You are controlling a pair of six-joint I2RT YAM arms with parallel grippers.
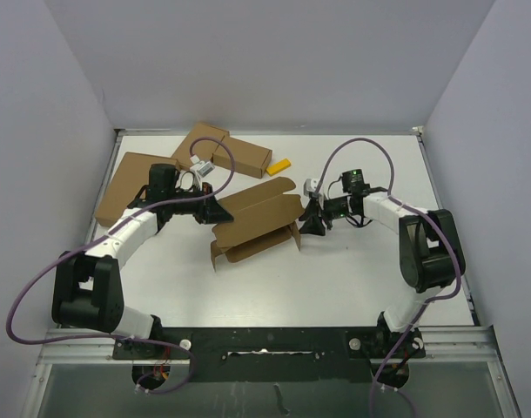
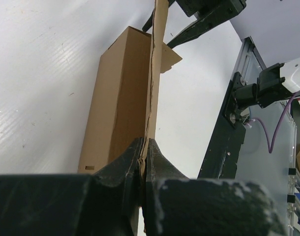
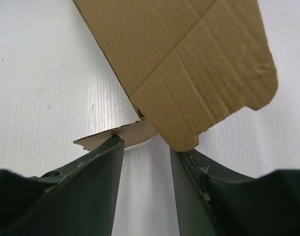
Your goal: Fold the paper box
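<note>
The paper box (image 1: 255, 223) lies half folded in the middle of the table, a brown cardboard piece with flaps spread. My left gripper (image 1: 215, 212) is shut on a panel edge at its left end; the left wrist view shows the thin cardboard edge (image 2: 153, 88) pinched between the fingertips of the left gripper (image 2: 144, 147). My right gripper (image 1: 312, 223) stands at the box's right end. In the right wrist view the right gripper (image 3: 146, 145) is open, with bare table in the gap. A large flap (image 3: 189, 59) hangs over its right fingertip and a small flap (image 3: 121, 137) touches the left one.
A larger flat brown carton (image 1: 124, 186) lies at the back left. Two small brown cartons (image 1: 227, 151) sit behind the left gripper, with a yellow piece (image 1: 279, 166) beside them. White walls close in the table on three sides. A metal rail (image 2: 227, 132) runs along the near edge.
</note>
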